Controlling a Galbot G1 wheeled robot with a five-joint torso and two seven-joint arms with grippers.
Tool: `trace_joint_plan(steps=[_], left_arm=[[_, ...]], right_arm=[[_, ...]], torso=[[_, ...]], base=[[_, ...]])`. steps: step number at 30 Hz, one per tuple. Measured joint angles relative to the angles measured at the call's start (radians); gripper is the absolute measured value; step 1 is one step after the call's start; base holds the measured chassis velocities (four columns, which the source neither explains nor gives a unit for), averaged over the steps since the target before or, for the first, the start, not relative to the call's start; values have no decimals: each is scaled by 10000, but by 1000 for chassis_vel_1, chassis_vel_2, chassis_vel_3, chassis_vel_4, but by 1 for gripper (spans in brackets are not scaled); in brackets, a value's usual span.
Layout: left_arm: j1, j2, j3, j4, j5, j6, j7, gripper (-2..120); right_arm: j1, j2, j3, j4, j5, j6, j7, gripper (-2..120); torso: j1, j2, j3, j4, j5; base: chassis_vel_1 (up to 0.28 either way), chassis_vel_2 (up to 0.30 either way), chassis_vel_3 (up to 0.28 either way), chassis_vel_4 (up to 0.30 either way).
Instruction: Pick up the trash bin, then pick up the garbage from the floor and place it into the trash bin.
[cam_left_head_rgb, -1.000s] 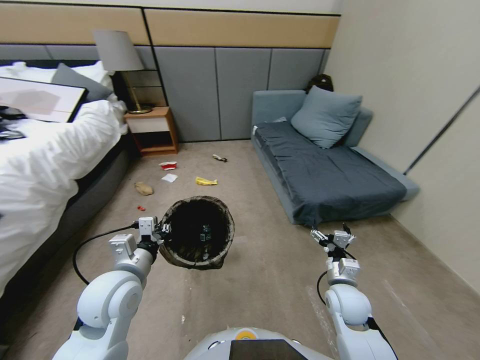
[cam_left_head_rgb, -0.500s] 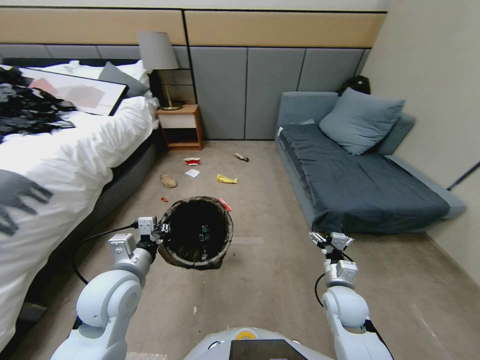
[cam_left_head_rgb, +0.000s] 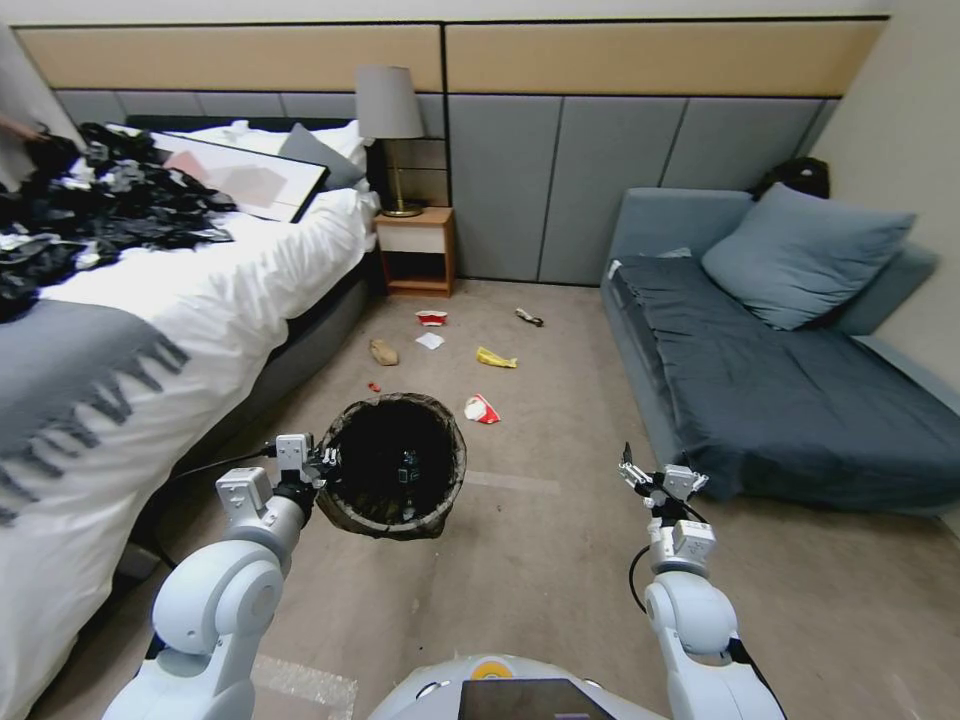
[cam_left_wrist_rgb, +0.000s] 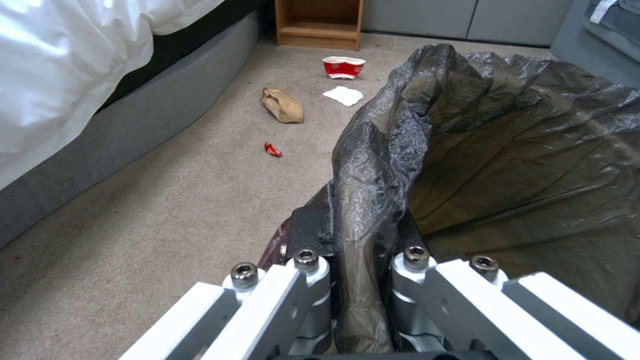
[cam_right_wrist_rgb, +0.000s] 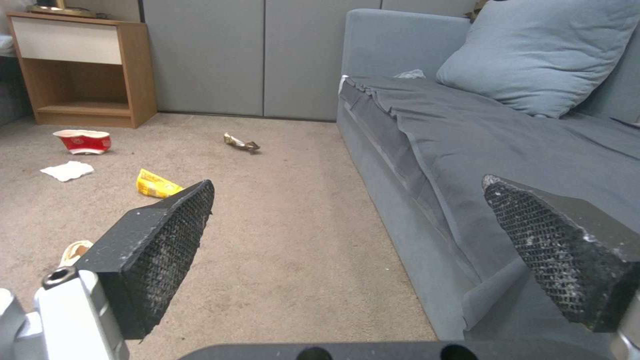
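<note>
Turning toward the bed side of the room, the head camera has swung, so the whole scene has slid rightward across the last second while both arms kept their pose; in my judgement the robot is lining up on the litter with the bin already in hand. From the head view, the left gripper (cam_left_head_rgb: 322, 466) pinches the rim of the trash bin (cam_left_head_rgb: 394, 466), held off the carpet (cam_left_head_rgb: 540, 560), and the right gripper (cam_left_head_rgb: 652, 478) hovers spread and empty near the sofa (cam_left_head_rgb: 800, 400). A red-and-white wrapper (cam_left_head_rgb: 481, 408) lies just beyond the bin, with a yellow wrapper (cam_left_head_rgb: 496, 357), brown paper lump (cam_left_head_rgb: 383, 351), tissue (cam_left_head_rgb: 430, 340) and red cup (cam_left_head_rgb: 432, 317) farther on, before the nightstand (cam_left_head_rgb: 414, 250). The bed (cam_left_head_rgb: 180, 330) crowds the left flank. In the left wrist view, the jaws clamp the bag-covered rim, fingers (cam_left_wrist_rgb: 313, 235) either side of it. In the right wrist view, the pads (cam_right_wrist_rgb: 167, 235) stand wide apart, the dark snack wrapper (cam_right_wrist_rgb: 241, 143) beyond.
</note>
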Motion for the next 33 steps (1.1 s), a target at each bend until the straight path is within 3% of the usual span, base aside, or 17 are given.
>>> trace_joint_plan(steps=[14,21,33], left_arm=[[-12,-35,-12,49,83,0,-1,5],[47,-21,-6,10,127,0,-17,5],[52,-45,24,-54,129,0,-52,5]], right_arm=[[-52,-3,44,25,-20,109,12,100],[-144,-52,117,-33,-22,1029,-413,100],[-96,-174,341,44,83,1011,-604,100]], torso=[[0,0,0,2,-1],[0,0,-1,3,0],[0,0,-1,2,0]], base=[[0,0,0,0],[0,0,0,0],[0,0,0,0]])
